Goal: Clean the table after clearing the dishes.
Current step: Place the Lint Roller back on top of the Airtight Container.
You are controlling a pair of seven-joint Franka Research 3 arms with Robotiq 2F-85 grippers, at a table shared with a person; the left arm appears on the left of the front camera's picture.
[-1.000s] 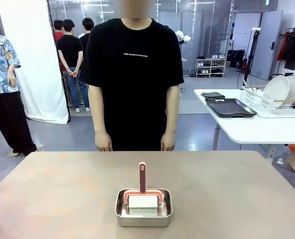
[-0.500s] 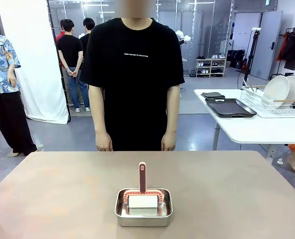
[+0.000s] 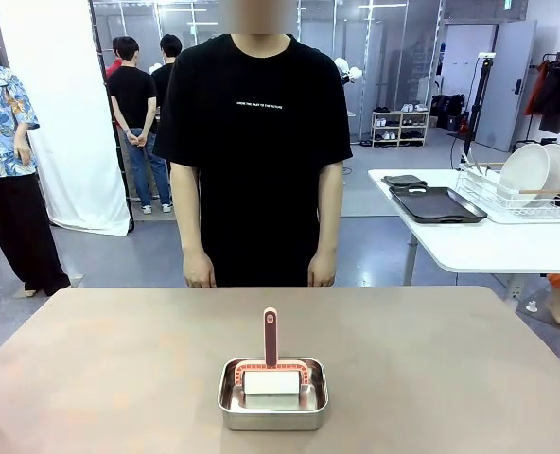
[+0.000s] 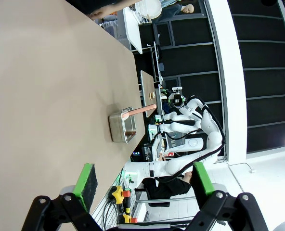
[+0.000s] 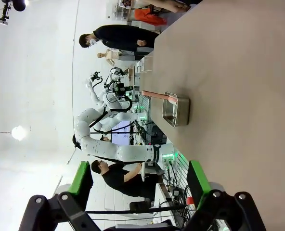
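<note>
The brown table [image 3: 119, 359] has a steel pan [image 3: 272, 421] near its front middle. In the pan stands a cleaning tool with a white block and a pink handle [image 3: 271, 336] pointing up. The dishes [image 3: 535, 170], white plates, stand in a wire rack on the white side table at the right, with dark trays [image 3: 434, 203] beside them. My left gripper [image 4: 143, 182] is open above the table [image 4: 46, 96], far from the pan [image 4: 119, 126]. My right gripper [image 5: 140, 180] is open too, with nothing between its fingers, well away from the pan [image 5: 177, 109].
A person in a black T-shirt stands at the table's far edge, with both hands [image 3: 197, 274] hanging down just behind it. The white side table [image 3: 488, 248] stands off to the right. Other people stand farther back on the left.
</note>
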